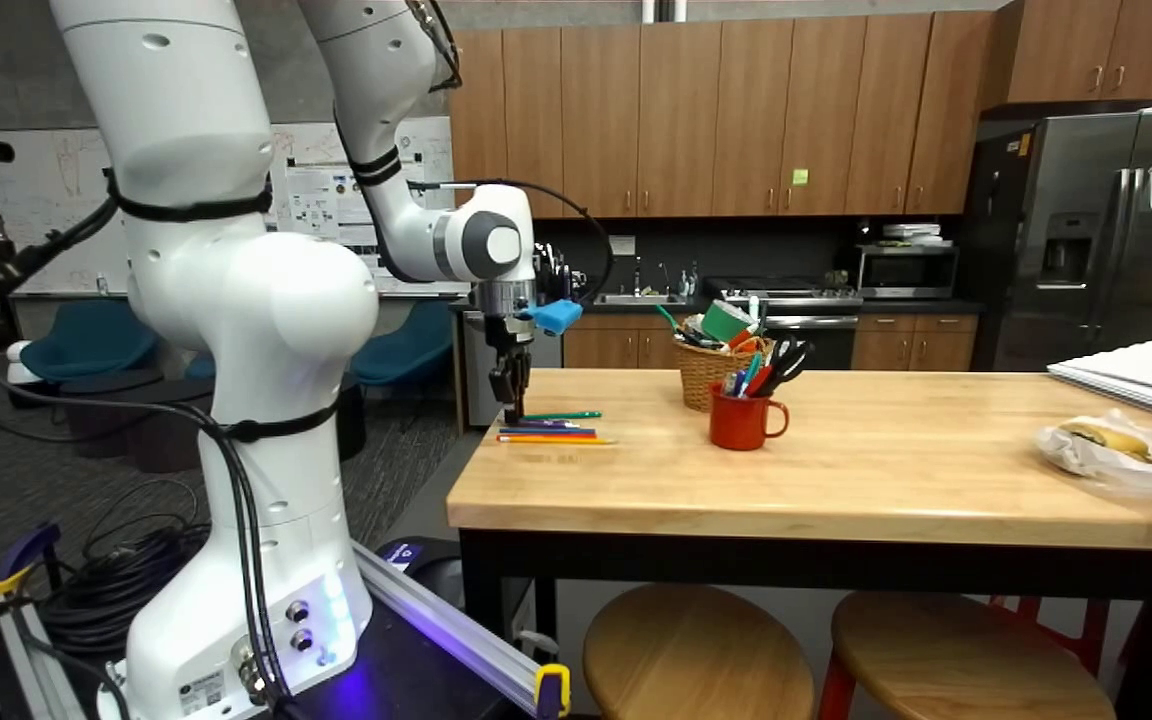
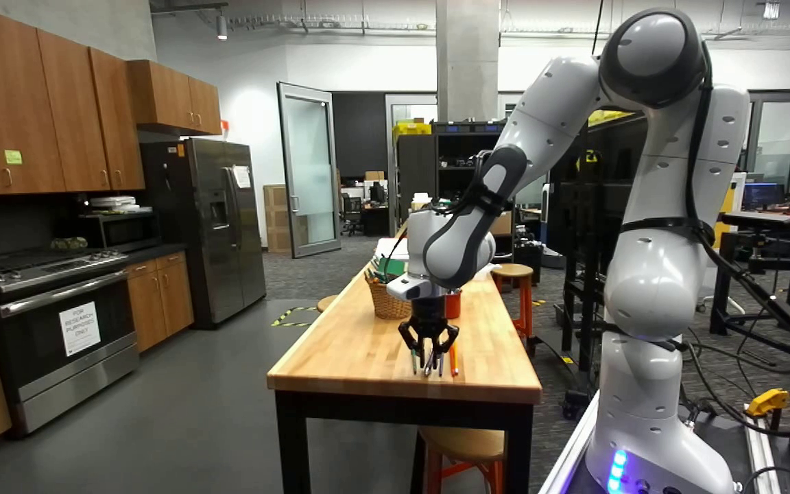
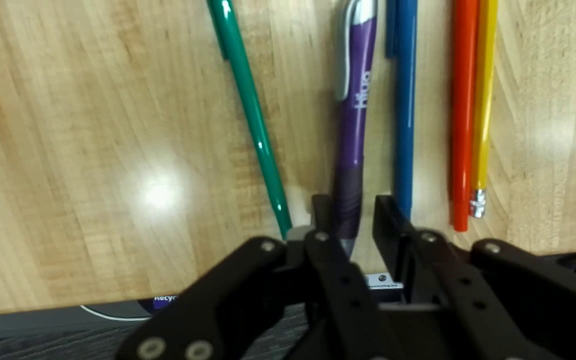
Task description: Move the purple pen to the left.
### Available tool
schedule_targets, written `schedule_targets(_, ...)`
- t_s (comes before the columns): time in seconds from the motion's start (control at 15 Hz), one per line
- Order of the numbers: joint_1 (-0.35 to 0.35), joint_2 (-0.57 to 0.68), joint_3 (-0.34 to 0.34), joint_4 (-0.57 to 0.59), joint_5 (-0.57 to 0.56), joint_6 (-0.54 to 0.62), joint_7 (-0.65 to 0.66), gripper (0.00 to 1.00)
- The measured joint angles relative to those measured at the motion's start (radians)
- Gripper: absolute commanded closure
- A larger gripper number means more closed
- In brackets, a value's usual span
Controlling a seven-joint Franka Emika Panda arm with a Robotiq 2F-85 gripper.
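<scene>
The purple pen (image 3: 354,135) lies flat on the wooden table in the wrist view, its silver clip end far from the gripper and its dark grip end towards it. It also shows as a thin dark line in an exterior view (image 1: 548,423). My gripper (image 3: 352,206) points down with its fingers partly apart, one on either side of the pen's dark grip end. The left finger is very close to the pen; whether they touch is unclear. A gap shows before the right finger. The gripper also shows in both exterior views, low over the pens (image 1: 513,408) (image 2: 429,360).
A green pen (image 3: 255,117) lies left of the purple pen. A blue pen (image 3: 406,110), a red-orange pen (image 3: 463,115) and a yellow pencil (image 3: 485,100) lie right. The table edge (image 3: 93,300) is close. A red mug (image 1: 739,422) and wicker basket (image 1: 698,375) stand farther along.
</scene>
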Motion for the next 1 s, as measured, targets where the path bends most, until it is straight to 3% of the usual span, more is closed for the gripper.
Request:
schedule_targets(0.4,-0.014,-0.019,0.001,0.001,-0.01,-0.001,0.043,0.02)
schedule_targets(0.6,-0.019,-0.053,0.008,0.001,-0.024,-0.011,0.14,0.0)
schedule_targets(1.0,-0.019,-0.121,0.036,0.018,-0.022,-0.101,0.504,0.0)
